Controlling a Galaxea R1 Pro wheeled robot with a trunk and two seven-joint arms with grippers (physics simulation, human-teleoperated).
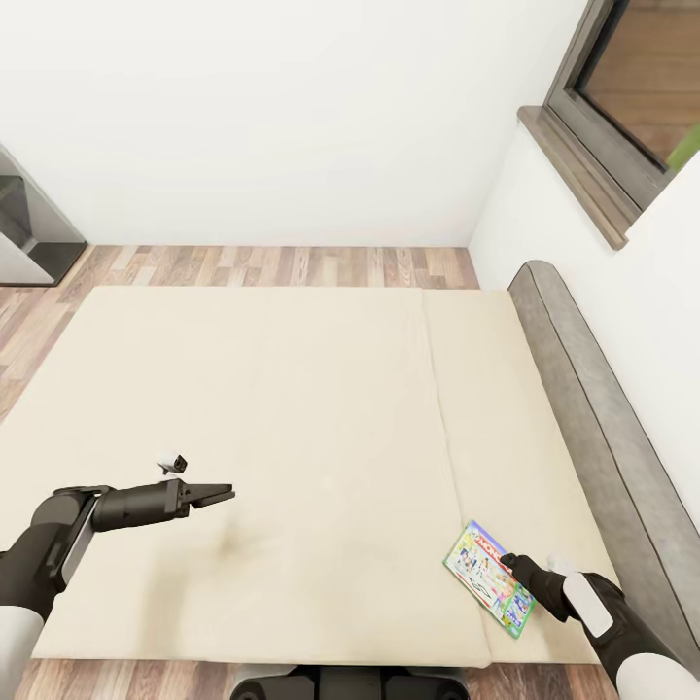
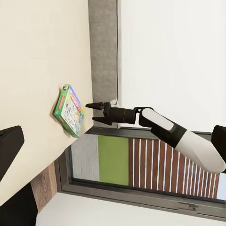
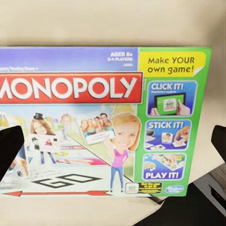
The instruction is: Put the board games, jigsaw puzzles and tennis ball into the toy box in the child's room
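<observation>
One board game [image 1: 491, 578], a white, green and blue Monopoly box, lies flat on the bed [image 1: 292, 408] near its front right corner, close to the grey headboard [image 1: 603, 437]. My right gripper [image 1: 507, 564] hovers just over the box, open, with nothing held. In the right wrist view the box [image 3: 108, 117] lies face up between the two spread fingertips [image 3: 9, 150]. From the left wrist view the right gripper [image 2: 92, 113] points at the box [image 2: 69, 110] with a small gap left. My left gripper [image 1: 226, 493] hangs open and empty over the mattress at front left.
White walls stand behind and right of the bed. A grey-framed window [image 1: 622, 107] sits above the headboard. Wood-plank floor [image 1: 272, 262] runs along the bed's far side, with a grey piece of furniture [image 1: 29, 233] at far left. My base [image 1: 340, 685] touches the bed's near edge.
</observation>
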